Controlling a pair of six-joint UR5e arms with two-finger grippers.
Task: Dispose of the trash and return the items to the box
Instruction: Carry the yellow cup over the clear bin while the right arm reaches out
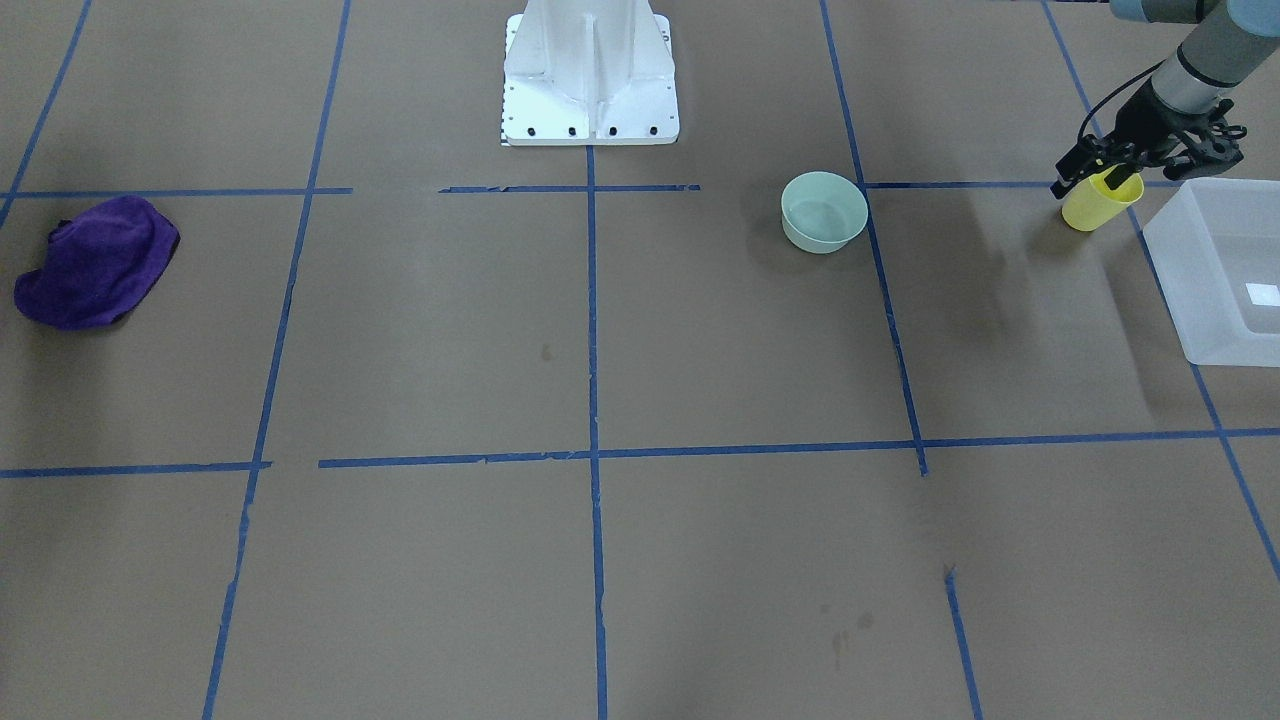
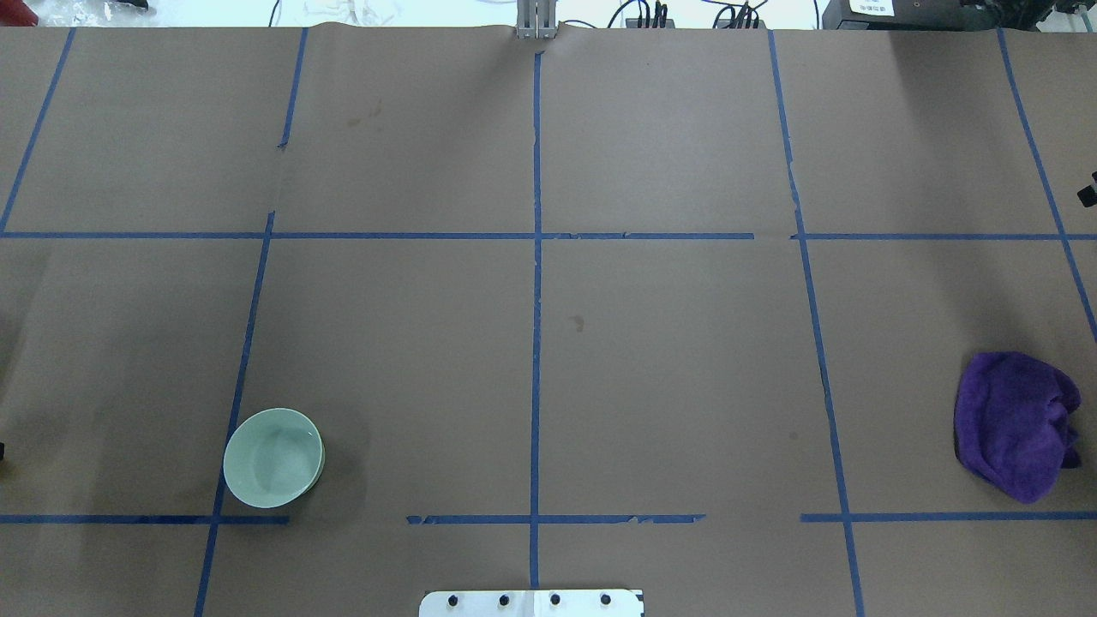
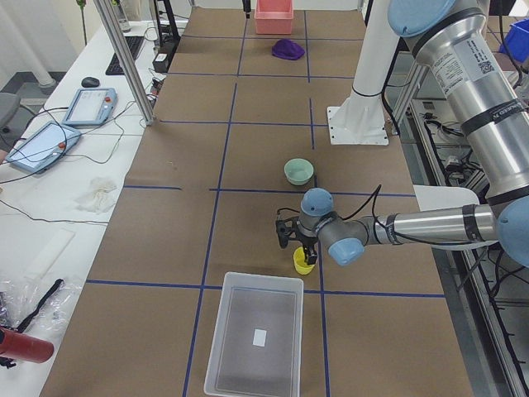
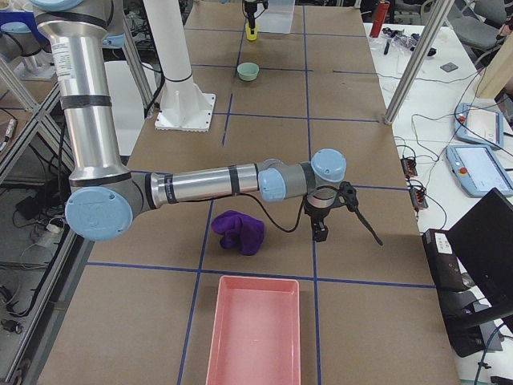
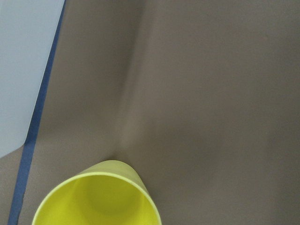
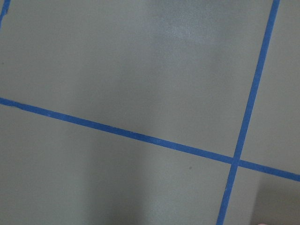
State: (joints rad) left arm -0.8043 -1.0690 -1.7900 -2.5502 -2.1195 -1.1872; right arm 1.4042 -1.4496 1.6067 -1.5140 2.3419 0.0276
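The yellow cup [image 1: 1098, 203] stands upright on the table under my left gripper [image 1: 1112, 168], which is open. It sits just beside the translucent whitish box [image 1: 1222, 300], outside it. The exterior left view shows the cup [image 3: 303, 262] at the box's [image 3: 254, 339] far right corner. The left wrist view looks into the cup's mouth [image 5: 98, 199], with the box's corner [image 5: 18, 70] at upper left. My right gripper [image 4: 321, 226] shows best in the exterior right view, low over bare table. I cannot tell whether it is open or shut.
A pale green bowl [image 1: 823, 210] stands on the table near the robot base [image 1: 590, 80]. A purple cloth [image 1: 95, 260] lies on the robot's right side, next to my right gripper. A pink tray [image 4: 255, 333] sits at that end of the table.
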